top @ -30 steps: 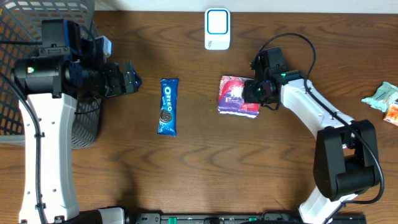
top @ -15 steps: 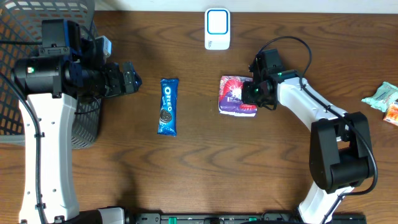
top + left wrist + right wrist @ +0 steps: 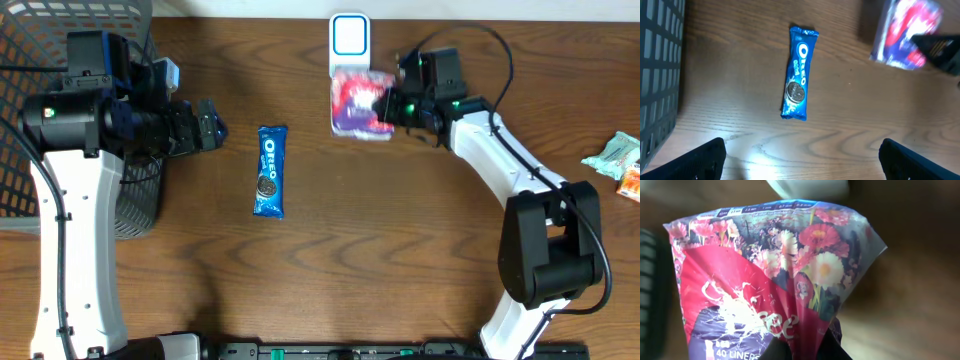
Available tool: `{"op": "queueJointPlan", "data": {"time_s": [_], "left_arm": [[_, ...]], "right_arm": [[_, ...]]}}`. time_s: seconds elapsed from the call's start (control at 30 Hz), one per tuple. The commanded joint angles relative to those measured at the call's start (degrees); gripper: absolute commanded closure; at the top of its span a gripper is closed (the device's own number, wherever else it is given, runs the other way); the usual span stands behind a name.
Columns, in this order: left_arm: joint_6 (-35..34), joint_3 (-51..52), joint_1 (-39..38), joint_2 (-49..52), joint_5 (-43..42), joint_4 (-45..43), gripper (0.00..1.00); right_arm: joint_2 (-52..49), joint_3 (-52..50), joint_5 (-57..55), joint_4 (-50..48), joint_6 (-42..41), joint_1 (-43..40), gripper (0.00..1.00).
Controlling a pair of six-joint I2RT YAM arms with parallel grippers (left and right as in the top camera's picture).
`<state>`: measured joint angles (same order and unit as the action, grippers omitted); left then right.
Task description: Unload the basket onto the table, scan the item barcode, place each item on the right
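Floral packet (image 3: 358,103) is pinched at 1 end by the right pincer (image 3: 392,105) and overlaps the lower edge of the white scanner (image 3: 349,35). Left pincer (image 3: 210,127) is spread and holds nothing. Step in hand: presentation. In my judgement, the next move calls for turning the barcode toward the scanner face.

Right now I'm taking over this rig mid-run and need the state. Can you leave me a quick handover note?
Right jaws: shut on the floral pack, held over the near edge of the white scanner.
Left jaws: open, empty, beside the basket.
Oreo pack: flat on the table, untouched.
Done: floral pack gripped and at the scanner.
To do: present its barcode; no read is visible.
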<state>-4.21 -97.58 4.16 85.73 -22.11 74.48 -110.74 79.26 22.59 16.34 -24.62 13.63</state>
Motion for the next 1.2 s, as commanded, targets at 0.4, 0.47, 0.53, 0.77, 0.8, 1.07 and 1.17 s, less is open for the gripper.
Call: {"op": "queueJointPlan", "data": {"time_s": [0.4, 0.47, 0.53, 0.77, 0.8, 1.07, 1.17], "left_arm": [[0.74, -0.15, -0.11, 0.22, 0.33, 0.09, 0.02], [0.74, -0.15, -0.11, 0.22, 0.33, 0.07, 0.02], [0.74, -0.15, -0.11, 0.22, 0.33, 0.07, 0.02], [0.76, -0.15, -0.11, 0.22, 0.33, 0.07, 0.02], [0.74, -0.15, -0.11, 0.22, 0.33, 0.07, 0.02], [0.76, -0.15, -0.11, 0.22, 0.33, 0.07, 0.02], [0.74, -0.15, -0.11, 0.22, 0.33, 0.07, 0.02]], "right_arm": [[-1.07, 1.53, -17.64, -20.28, -11.80, 4.07, 0.99], [-1.92, 1.53, -21.09, -22.10, -13.70, 5.18, 0.99], [-2.89, 1.53, -23.12, -23.87, -15.26, 6.08, 0.99], [-5.55, 1.53, -30.64, -25.42, -19.52, 7.04, 0.99], [-5.81, 1.53, -31.58, -26.03, -19.52, 6.93, 0.99], [-6.40, 1.53, -31.01, -30.56, -19.65, 5.14, 0.99], [-6.38, 1.53, -31.04, -30.71, -19.65, 4.66, 0.99]]}}
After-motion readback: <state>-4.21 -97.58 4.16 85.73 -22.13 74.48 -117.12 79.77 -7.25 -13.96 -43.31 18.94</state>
